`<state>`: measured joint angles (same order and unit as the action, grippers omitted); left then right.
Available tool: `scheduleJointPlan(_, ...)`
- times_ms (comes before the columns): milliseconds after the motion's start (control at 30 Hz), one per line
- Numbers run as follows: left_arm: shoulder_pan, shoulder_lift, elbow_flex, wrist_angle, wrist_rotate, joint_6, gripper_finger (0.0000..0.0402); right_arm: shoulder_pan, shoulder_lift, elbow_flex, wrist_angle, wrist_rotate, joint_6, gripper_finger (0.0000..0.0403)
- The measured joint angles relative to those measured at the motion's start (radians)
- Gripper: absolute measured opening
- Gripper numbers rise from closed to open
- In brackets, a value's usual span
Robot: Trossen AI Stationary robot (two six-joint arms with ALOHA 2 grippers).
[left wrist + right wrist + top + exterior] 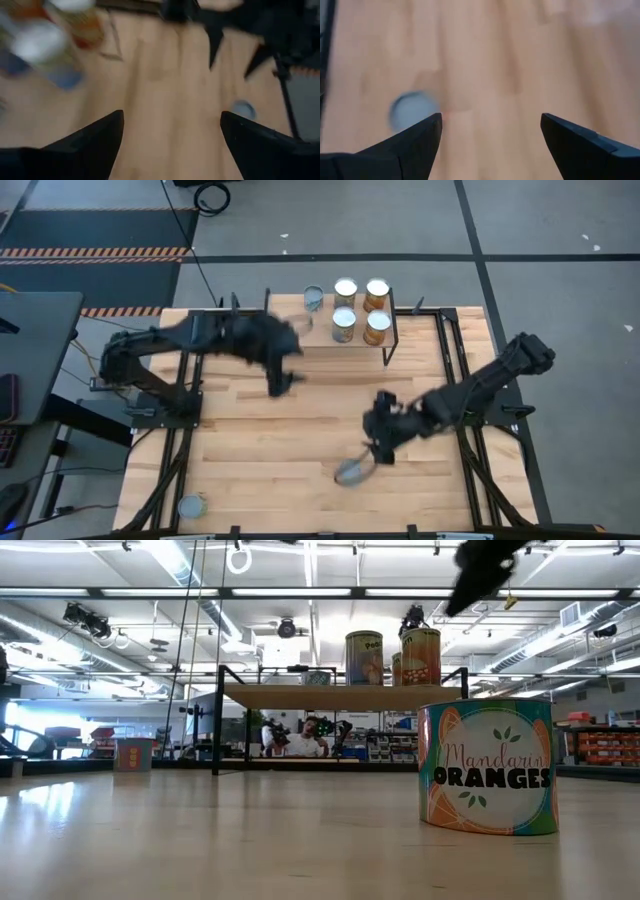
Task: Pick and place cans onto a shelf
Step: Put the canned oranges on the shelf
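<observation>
The shelf point(352, 345) stands at the table's far edge. Several cans stand on it, among them two orange-labelled ones point(345, 288) point(377, 327) and a bluish one point(314, 298); they also show in the low view point(364, 658). A Mandarin Oranges can point(487, 768) stands upright on the table in the near middle point(352, 472). My right gripper point(376, 446) hovers open just beyond it, and the can's silver top shows in the right wrist view point(412, 107) beside one finger. My left gripper point(285, 383) is open and empty above the table, in front of the shelf.
Another can point(192, 505) stands at the table's near left corner. Black frame rails point(455, 360) run along the table's sides. Bare wood lies between the shelf and the near can.
</observation>
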<state>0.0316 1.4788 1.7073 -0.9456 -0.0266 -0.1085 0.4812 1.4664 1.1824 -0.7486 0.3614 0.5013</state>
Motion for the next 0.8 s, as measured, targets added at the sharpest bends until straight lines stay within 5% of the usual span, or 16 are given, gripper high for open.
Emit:
scheduleJointPlan(367, -0.502, 0.01, -0.303, 0.176, -0.247, -0.461, 0.0336, 0.281, 0.195, 0.0, 0.008, -0.065, 0.366, 0.0346)
scheduleJointPlan(800, -0.671, 0.014, -0.59, 0.372, -0.259, -0.735, 0.0336, 0.223, 0.448, 0.0, 0.114, -0.063, 0.483, 0.0346)
